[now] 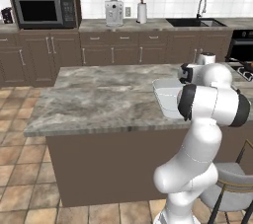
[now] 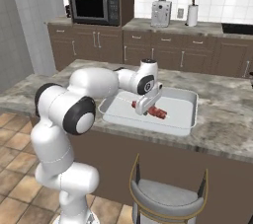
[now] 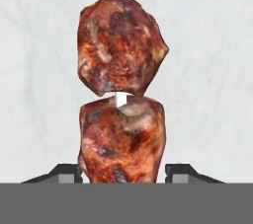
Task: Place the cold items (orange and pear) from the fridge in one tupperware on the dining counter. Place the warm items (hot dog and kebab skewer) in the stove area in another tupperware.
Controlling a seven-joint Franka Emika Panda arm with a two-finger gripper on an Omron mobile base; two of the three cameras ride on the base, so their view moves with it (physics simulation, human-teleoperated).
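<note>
You see marble dining counter (image 2: 222, 114) under arm; white tupperware (image 2: 185, 114) sits on it near front edge; gripper (image 2: 146, 108) reaches down into tupperware; kebab skewer (image 3: 121, 109) lies on tupperware floor, meat chunks between finger tips (image 3: 66, 172); tips stand either side of lower chunk, close to it; you cannot tell whether clamped or loose.
</note>
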